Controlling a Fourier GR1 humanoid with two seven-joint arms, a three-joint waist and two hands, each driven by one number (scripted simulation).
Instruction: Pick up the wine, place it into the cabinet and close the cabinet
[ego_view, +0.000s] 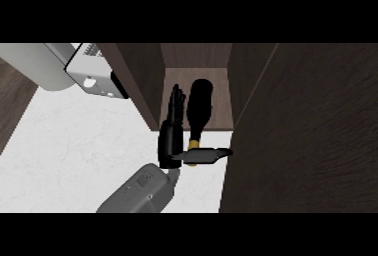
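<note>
The wine bottle (199, 100) is dark with a yellow band at its neck. Its body lies within the open cabinet (193, 74), on the brown shelf, and its neck points back toward me past the shelf's front edge. My left hand (171, 142) is right beside the bottle on its left. The fingers (176, 106) are straight and run along the bottle's side into the cabinet. The thumb (210, 154) sticks out to the right across the neck's end. The cabinet door (310, 130) stands open at the right, a large dark wood panel. My right hand does not show.
The cabinet's dark left wall (140, 85) stands close to my fingers. A white appliance (92, 75) and a grey rounded object (40, 65) sit at the back left. The white marble counter (81, 145) stretches out to the left of my forearm (140, 192).
</note>
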